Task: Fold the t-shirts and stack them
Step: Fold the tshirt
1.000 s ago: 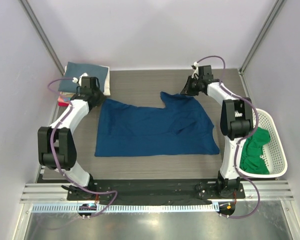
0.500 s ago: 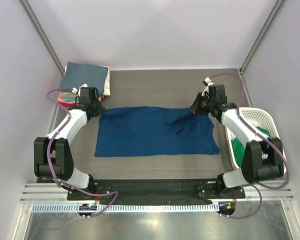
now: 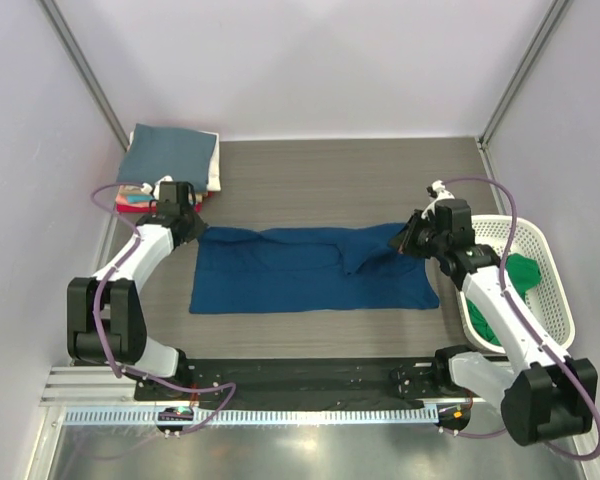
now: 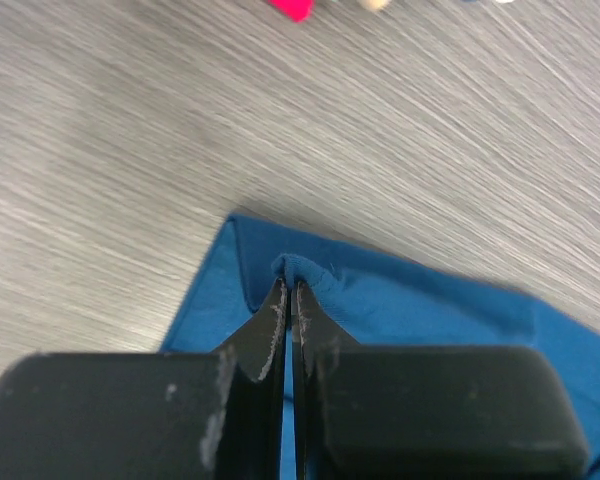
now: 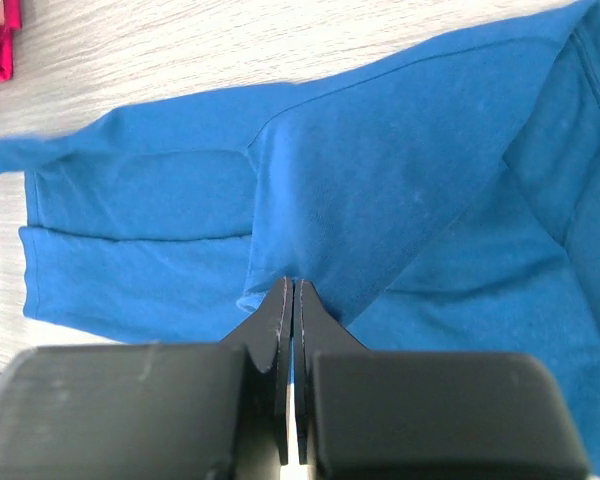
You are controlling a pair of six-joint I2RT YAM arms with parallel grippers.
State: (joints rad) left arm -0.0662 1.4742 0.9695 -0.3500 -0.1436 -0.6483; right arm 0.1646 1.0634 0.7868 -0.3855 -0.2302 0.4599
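The navy blue t-shirt (image 3: pixel 300 275) lay as a wide band across the middle of the desk (image 3: pixel 310 180) in the top view, its far edge held up by the two claws, with creased, overlapping layers toward its right half. The left claw (image 3: pixel 187 228) was raised above the desk at the shirt's far left corner and the right claw (image 3: pixel 405 240) at its far right corner, each touching the cloth. A stack of folded t-shirts (image 3: pixel 168 155) rested in the far left corner of the desk, a slate-blue one on top, with white and red edges showing beneath it, apart from the spread shirt. At the right edge stood a white mesh basket (image 3: pixel 545 255) holding a green t-shirt (image 3: pixel 505 300), partly hidden by the right arm.

In the left wrist view, the left claw's fingers were clenched together on a small raised pinch of the blue cloth just inside the shirt's corner, with grey wood grain beyond it and a scrap of red at the top edge.

In the right wrist view, the right claw's fingers were likewise clenched on a fold of the blue cloth, where an upper layer lay over a lower one; the rest of the shirt stretched away, and red and teal edges of the stack showed at the top left corner
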